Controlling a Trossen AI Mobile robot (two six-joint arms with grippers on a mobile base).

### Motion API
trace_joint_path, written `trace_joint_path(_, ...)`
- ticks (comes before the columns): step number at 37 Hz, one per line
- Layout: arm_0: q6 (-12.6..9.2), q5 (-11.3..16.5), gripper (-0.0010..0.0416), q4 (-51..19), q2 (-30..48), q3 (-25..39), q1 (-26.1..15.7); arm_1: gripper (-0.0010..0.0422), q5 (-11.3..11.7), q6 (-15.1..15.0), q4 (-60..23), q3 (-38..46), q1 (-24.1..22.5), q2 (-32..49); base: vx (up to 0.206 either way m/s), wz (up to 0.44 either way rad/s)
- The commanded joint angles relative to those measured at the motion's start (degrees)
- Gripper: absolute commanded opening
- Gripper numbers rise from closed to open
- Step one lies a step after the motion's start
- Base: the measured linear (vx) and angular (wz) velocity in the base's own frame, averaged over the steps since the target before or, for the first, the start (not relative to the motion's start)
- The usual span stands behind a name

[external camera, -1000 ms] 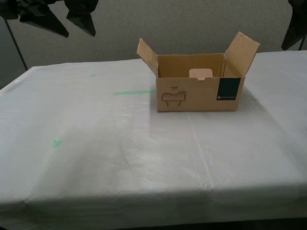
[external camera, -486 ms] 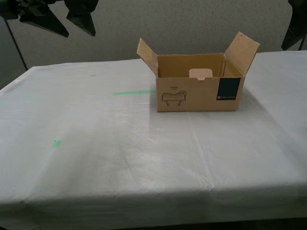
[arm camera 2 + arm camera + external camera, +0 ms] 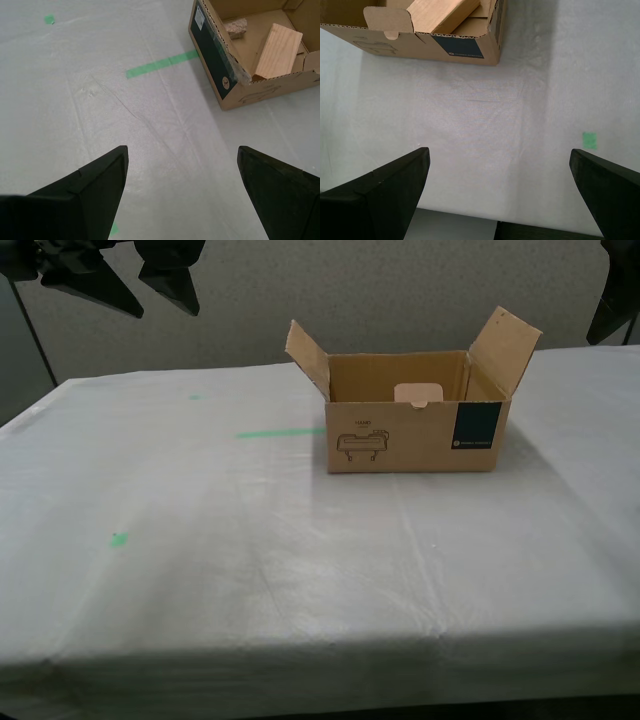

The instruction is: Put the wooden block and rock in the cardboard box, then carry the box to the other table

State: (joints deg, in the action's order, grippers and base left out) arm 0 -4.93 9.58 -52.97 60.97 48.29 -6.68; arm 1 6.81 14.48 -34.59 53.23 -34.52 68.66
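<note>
The cardboard box (image 3: 410, 440) stands open on the other table (image 3: 300, 570), whose white cloth is wrinkled, toward the exterior view's right. The wooden block (image 3: 277, 45) leans tilted inside it, and the rock (image 3: 235, 27) lies in an inner corner. The first wrist view shows the box (image 3: 420, 45) with the block (image 3: 442, 12) inside. In the exterior view the box's front wall hides both. My first gripper (image 3: 499, 150) and my second gripper (image 3: 182, 148) hang open above bare cloth, away from the box, holding nothing.
A green tape strip (image 3: 280, 432) and small green marks (image 3: 118, 538) lie on the cloth toward the exterior view's left. Dark arm parts hang at that view's top left (image 3: 100, 275) and top right (image 3: 612, 300). A grey wall stands behind.
</note>
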Motion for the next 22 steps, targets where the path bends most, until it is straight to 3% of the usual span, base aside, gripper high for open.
trace_joint_path(1, 0.0, -0.1, 0.0389, 0.1, 0.0, 0.0, 0.0, 0.0295, 0.2, 0.1, 0.0, 0.0, 0.0, 0.0, 0.0, 0.0)
trace_joint_path(22, 0.0, -0.1, 0.039, 0.1, 0.0, 0.0, 0.0, 0.0295, 0.2, 0.1, 0.0, 0.0, 0.0, 0.0, 0.0, 0.0)
